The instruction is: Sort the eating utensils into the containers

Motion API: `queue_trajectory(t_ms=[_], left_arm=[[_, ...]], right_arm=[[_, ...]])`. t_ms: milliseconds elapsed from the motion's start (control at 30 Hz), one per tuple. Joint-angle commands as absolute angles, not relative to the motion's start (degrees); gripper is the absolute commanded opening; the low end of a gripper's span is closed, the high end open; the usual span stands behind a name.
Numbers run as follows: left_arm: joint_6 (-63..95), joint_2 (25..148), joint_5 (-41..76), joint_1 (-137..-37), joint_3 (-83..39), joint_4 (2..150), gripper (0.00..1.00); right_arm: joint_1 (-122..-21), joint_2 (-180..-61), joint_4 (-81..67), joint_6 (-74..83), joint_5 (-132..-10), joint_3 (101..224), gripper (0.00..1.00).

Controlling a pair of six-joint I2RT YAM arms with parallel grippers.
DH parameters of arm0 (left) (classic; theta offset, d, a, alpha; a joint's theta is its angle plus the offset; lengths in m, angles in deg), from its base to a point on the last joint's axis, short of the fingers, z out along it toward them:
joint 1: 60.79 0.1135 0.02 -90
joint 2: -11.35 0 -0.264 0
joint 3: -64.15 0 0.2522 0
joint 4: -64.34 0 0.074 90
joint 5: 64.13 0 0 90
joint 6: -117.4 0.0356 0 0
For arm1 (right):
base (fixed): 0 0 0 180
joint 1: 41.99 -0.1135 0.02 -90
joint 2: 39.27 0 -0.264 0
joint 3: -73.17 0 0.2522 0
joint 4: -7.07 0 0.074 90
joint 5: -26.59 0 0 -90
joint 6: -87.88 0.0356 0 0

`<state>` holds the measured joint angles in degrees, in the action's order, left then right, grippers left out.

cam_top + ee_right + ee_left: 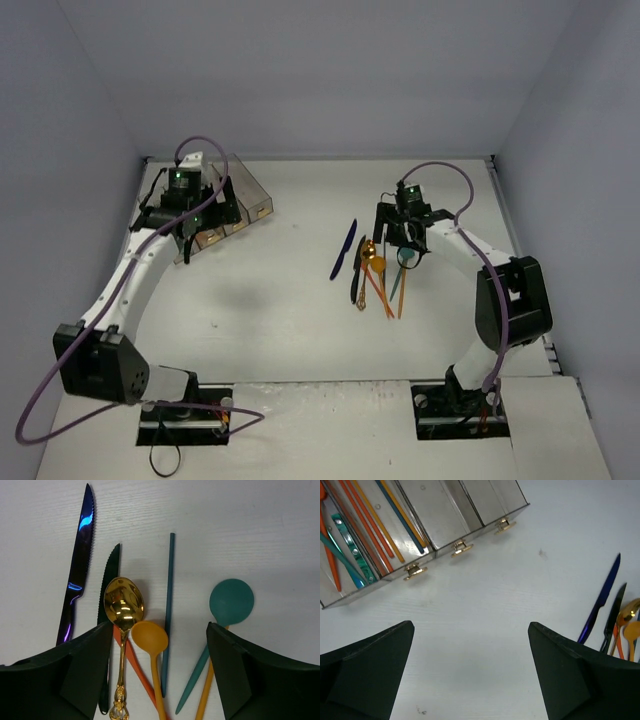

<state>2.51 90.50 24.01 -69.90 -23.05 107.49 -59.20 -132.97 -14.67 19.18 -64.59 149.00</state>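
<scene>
The containers are a row of clear bins at the far left; in the left wrist view two bins hold orange, teal, yellow and blue utensils and two show none. My left gripper hangs open and empty over bare table just in front of them. The loose utensils lie in a pile: iridescent knife, black knife, gold spoon, yellow-orange spoon, dark teal stick, teal spoon. My right gripper is open above this pile, its fingers straddling the yellow-orange spoon and teal stick.
An orange handle and a yellow handle lie crossed under the spoons. The blue knife lies left of the pile, also seen in the left wrist view. Grey walls close the table's back and sides.
</scene>
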Motion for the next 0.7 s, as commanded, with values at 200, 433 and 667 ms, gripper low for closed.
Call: queue_trajectory(t_ms=[200,433,667], left_arm=[[5.78,75.43,16.79,-72.38,-12.76,104.03,0.97],[5.6,73.01,15.97,-72.95,-11.41,104.29,0.97],[5.51,72.43,15.68,-73.44,-10.26,104.29,0.97]], right_arm=[[-60.79,-143.18,-12.67,19.31,-56.71,155.19,0.53],[-61.03,-146.01,-12.5,19.76,-55.77,155.63,0.38],[-62.02,-147.47,-12.5,20.12,-56.29,153.63,0.24]])
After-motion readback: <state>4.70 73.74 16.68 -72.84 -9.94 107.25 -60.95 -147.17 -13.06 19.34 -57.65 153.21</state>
